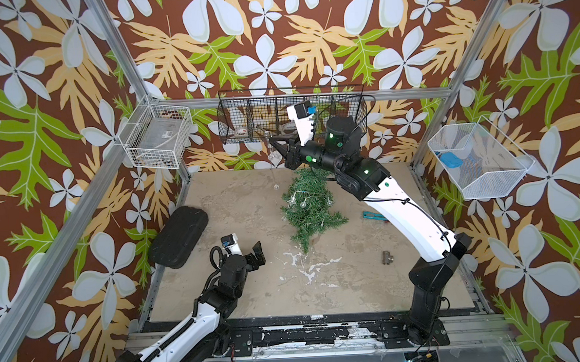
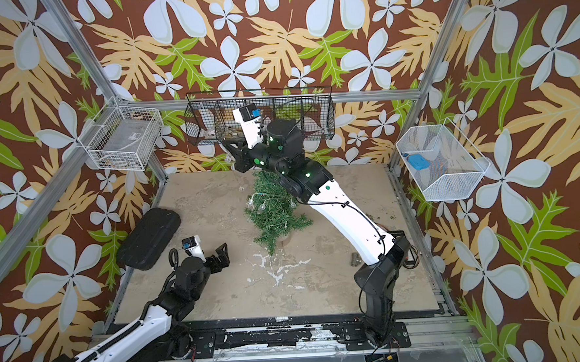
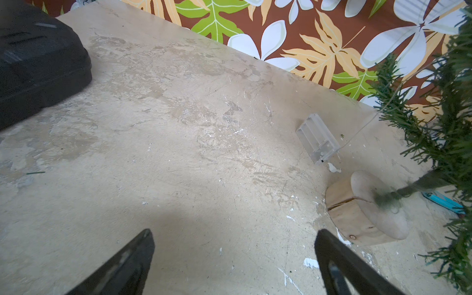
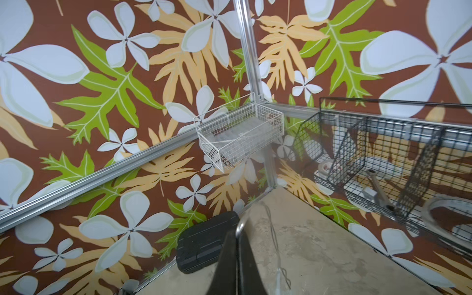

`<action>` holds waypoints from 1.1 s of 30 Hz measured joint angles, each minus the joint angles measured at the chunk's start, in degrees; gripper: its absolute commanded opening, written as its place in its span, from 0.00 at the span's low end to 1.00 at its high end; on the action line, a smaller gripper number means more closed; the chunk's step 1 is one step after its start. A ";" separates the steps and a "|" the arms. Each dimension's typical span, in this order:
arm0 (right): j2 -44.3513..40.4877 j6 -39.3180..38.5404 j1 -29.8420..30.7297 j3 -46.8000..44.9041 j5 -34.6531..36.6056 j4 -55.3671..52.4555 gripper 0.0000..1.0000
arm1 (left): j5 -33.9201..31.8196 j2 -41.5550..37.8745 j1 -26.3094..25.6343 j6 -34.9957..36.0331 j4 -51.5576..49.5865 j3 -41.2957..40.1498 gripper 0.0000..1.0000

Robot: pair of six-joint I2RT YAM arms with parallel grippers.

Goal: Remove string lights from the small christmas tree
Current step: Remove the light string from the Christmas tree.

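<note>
The small christmas tree [image 1: 305,208] [image 2: 273,213], dark green, rises from a wooden disc base [image 3: 367,212] at mid-table. The string lights [image 1: 302,204] still lie across its branches as clear star and globe bulbs. A strand runs up past a hanging bulb [image 1: 276,186] to my right gripper [image 1: 270,139] [image 2: 227,143]. That gripper is raised behind the tree, shut on the thin wire [image 4: 241,224]. My left gripper [image 1: 256,255] [image 3: 234,232] hangs open and empty, low over the table in front and left of the tree. A clear battery box [image 3: 318,138] lies by the base.
A black case [image 1: 179,237] lies at the table's left edge. A black wire basket [image 1: 292,117] hangs on the back wall, and white baskets on the left [image 1: 157,137] and right [image 1: 478,160]. A metal fitting [image 1: 387,257] and a teal tool [image 1: 372,215] lie at the right.
</note>
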 measured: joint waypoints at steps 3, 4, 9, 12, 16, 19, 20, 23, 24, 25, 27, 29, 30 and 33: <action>-2.36 -1.51 2.21 -2.34 -0.35 -1.60 0.00 | -0.02 0.33 -0.02 0.00 -0.07 0.09 1.00; -3.65 -1.75 2.75 -3.78 -0.42 -1.68 0.00 | -0.02 0.33 -0.02 0.00 -0.07 0.09 1.00; -16.79 -2.73 4.15 -17.53 -0.35 -0.22 0.00 | 0.00 0.17 -0.02 -0.02 -0.04 0.09 1.00; -26.12 -2.97 4.00 -26.05 2.49 1.79 0.00 | 0.11 0.39 -0.02 0.00 0.02 0.09 1.00; -38.53 -3.41 4.11 -36.39 7.48 2.82 0.00 | 0.22 0.98 -0.02 0.00 -0.04 0.13 1.00; -46.40 -3.34 2.49 -42.12 13.57 2.89 0.00 | 0.15 1.07 -0.02 0.00 -0.02 0.20 1.00; -48.83 -3.28 1.31 -43.87 15.87 2.64 0.00 | 0.15 1.09 -0.02 0.00 -0.04 0.20 1.00; -54.90 -1.53 -4.46 -48.26 22.99 1.44 0.00 | 0.17 1.07 -0.02 -0.02 -0.04 0.20 1.00; -56.46 -0.94 -7.02 -49.53 25.70 1.22 0.00 | 0.17 1.05 -0.02 -0.02 -0.04 0.20 1.00; -57.46 -0.09 -9.49 -50.40 26.77 1.09 0.00 | 0.17 1.01 -0.02 -0.02 -0.04 0.20 1.00; -58.10 1.57 -14.51 -51.52 27.58 1.05 0.00 | 0.17 0.98 -0.02 -0.02 -0.04 0.20 1.00; -57.00 3.93 -21.49 -52.87 25.14 0.55 0.00 | 0.20 0.98 -0.02 -0.02 -0.04 0.20 1.00; -56.28 5.09 -24.33 -53.53 23.32 0.22 0.00 | 0.20 0.98 -0.02 -0.02 -0.04 0.20 1.00; -53.16 10.05 -35.50 -57.42 14.10 0.28 0.00 | 0.20 0.87 -0.02 -0.02 -0.04 0.20 1.00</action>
